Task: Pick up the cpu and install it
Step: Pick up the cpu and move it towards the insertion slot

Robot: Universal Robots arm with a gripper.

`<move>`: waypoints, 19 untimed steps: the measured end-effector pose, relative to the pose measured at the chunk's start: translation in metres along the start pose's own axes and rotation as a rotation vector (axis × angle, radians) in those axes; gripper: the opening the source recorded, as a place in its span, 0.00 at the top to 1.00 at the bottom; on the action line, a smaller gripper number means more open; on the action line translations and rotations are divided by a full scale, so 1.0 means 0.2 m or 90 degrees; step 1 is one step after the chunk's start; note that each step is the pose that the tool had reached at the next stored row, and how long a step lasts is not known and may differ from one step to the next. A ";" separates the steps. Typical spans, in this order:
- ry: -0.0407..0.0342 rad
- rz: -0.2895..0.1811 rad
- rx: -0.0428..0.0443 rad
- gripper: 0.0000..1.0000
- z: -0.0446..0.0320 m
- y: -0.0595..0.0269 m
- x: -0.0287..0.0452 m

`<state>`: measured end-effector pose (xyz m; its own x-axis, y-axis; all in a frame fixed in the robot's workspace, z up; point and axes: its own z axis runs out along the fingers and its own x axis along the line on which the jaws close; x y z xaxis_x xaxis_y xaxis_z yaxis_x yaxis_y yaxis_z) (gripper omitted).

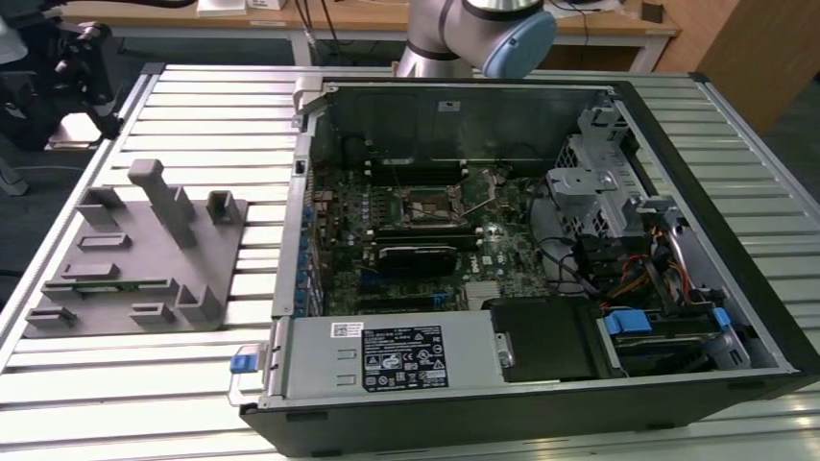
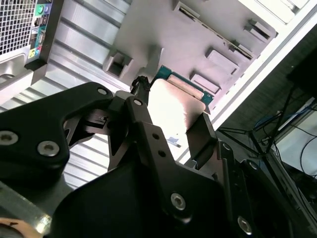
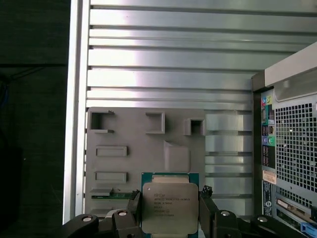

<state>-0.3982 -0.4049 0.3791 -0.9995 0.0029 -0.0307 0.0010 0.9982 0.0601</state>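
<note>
- cpu (image 3: 170, 207) sat clamped in the pincer (image 3: 171, 214), silvery top facing the first wrist view, with a black finger (image 3: 132, 214) pressed to each of two opposite edges.
- In the second wrist view the pincer (image 2: 171, 119) was closed on the same cpu (image 2: 173, 101), its green rim poking out past the fingertips.
- Beneath and just beyond the pincer lay the grey holder block (image 3: 148, 148) on the slatted desk (image 3: 173, 49). The cpu looked lifted clear of it, though how far could not be told.
- Off to one side of the pincer stood the computer case (image 3: 292, 148), its rear grille turned toward the pincer.
- In the exterior view the case (image 1: 539, 384) lay open, and the socket (image 1: 429, 204) on the green board (image 1: 500, 259) seemed well apart from the pincer.
- Judged step: carrying the gripped cpu toward the socket.
- Doing it well probably meant keeping the cpu flat and the squeeze light, since only thin edges were held and a tilt could let it slip.
- Its corners would likely need matching to the socket frame before any descent, which should be straight and unforced.
- The case walls near the socket called for a clean, high approach.
</note>
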 end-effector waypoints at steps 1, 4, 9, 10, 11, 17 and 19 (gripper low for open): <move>0.0000 0.000 0.0000 0.45 0.000 0.000 -0.009; 0.0000 0.000 0.0000 0.45 0.001 0.000 -0.038; 0.0000 0.000 0.0000 0.45 0.003 0.000 -0.087; 0.0000 0.000 0.0000 0.45 0.003 0.000 -0.096; 0.0001 0.000 0.0000 0.45 0.003 0.000 -0.106; 0.0000 0.000 0.0000 0.45 0.005 0.000 -0.166; 0.0000 0.000 0.0000 0.45 0.006 0.000 -0.186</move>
<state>-0.3609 -0.4049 0.3792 -0.9995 0.0029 -0.0306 0.0010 0.9982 0.0601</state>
